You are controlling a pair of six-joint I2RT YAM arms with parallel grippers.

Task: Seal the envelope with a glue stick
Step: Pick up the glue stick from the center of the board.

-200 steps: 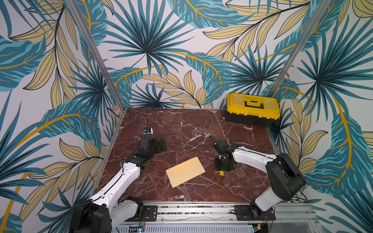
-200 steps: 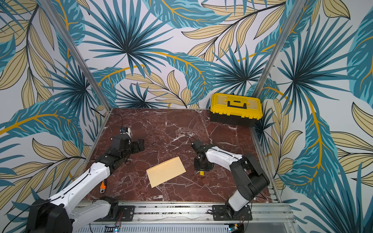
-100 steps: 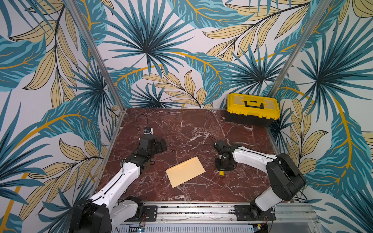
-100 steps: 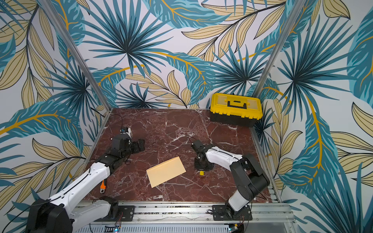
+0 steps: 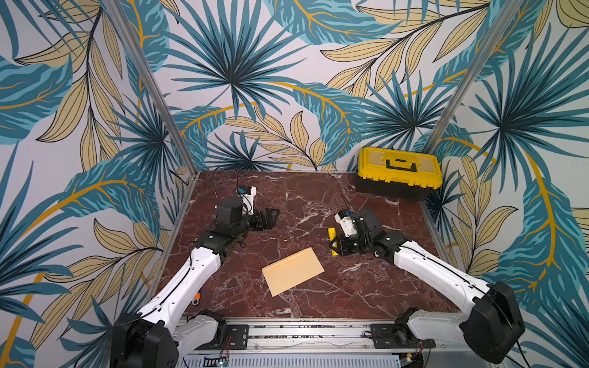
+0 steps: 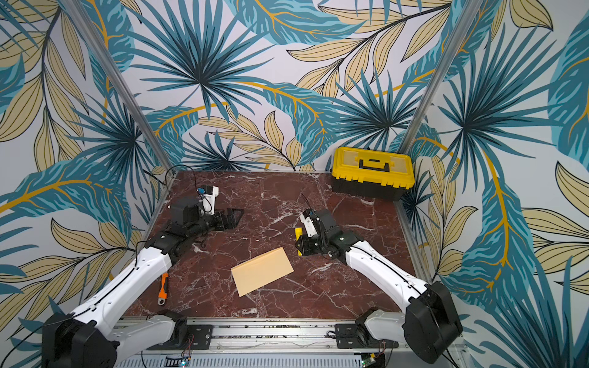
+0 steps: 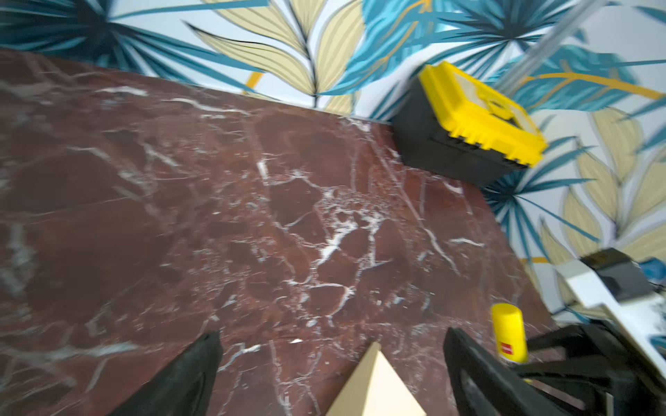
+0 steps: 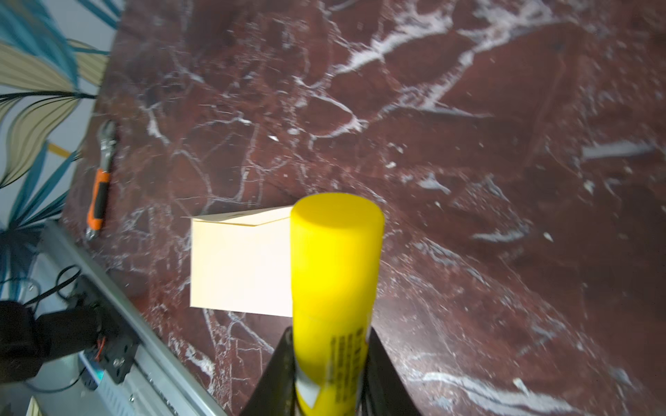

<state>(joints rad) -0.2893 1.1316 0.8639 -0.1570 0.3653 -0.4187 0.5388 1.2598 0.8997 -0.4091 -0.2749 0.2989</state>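
The tan envelope (image 5: 292,270) (image 6: 262,270) lies flat on the marble near the front middle, its flap edge showing in the right wrist view (image 8: 241,266). To its right, my right gripper (image 5: 335,243) (image 6: 300,243) (image 8: 329,331) is shut on the yellow glue stick (image 5: 332,233) (image 6: 298,231) (image 8: 335,259). The stick's capped end sticks out past the fingertips. My left gripper (image 5: 271,218) (image 6: 235,216) (image 7: 332,333) hovers open and empty at the back left. An envelope corner (image 7: 374,389) and the glue stick (image 7: 508,329) show in its view.
A black toolbox with a yellow lid (image 5: 400,172) (image 6: 373,173) (image 7: 468,122) stands in the back right corner. An orange-handled wrench (image 6: 163,288) (image 8: 99,194) lies by the left wall near the front rail. Patterned walls close in three sides.
My right gripper closed on the glue stick, then carried it up and leftward, closer to the envelope. My left gripper shifted a little toward the back right, still open.
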